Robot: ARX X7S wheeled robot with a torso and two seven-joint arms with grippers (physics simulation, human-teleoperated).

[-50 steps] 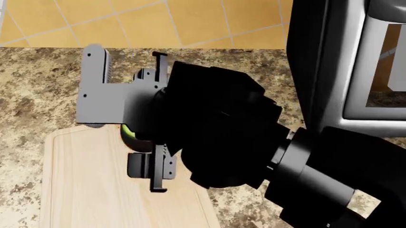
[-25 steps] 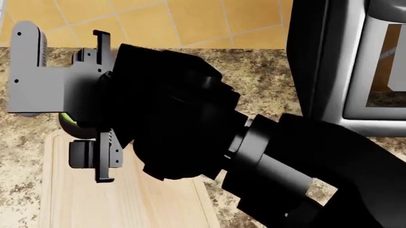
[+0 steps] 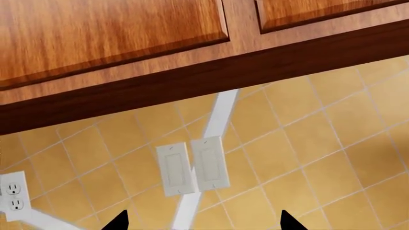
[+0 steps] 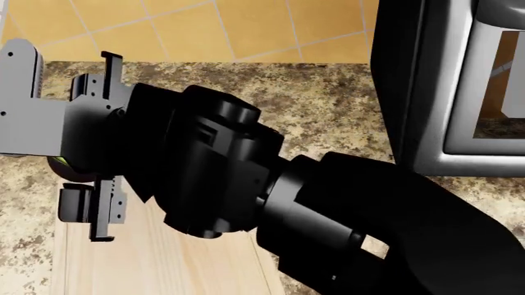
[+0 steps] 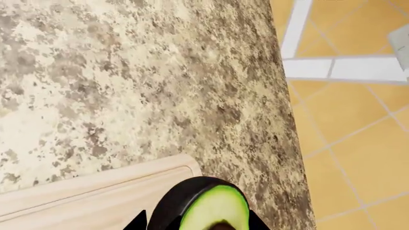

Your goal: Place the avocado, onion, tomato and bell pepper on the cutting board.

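Avocado: where the right wrist view looks down past its own tool, the avocado (image 5: 214, 206) shows dark skin and yellow-green flesh, hanging over the corner of the cutting board (image 5: 76, 191); in the head view only a green sliver (image 4: 59, 163) peeks out under the grey wrist block.
Right gripper: the right gripper (image 4: 70, 163) sits at the board's far left corner, its two fingers set either side of the avocado and pinching it.
Cutting board: the pale board (image 4: 164, 258) lies on the counter, its rounded far corner just under the fruit, with bare wood showing below the arm.
Counter: the speckled stone counter (image 5: 128, 72) is bare beyond the board, ending at a straight edge against the yellow tiled wall (image 5: 357, 143).
Left gripper: the left wrist view shows only two dark tips at its edge, so I cannot tell how the tool stands; it faces wooden cabinets (image 3: 108, 33), wall tiles and switch plates (image 3: 191, 165).
Appliance: a steel appliance (image 4: 443, 80) stands at the right.
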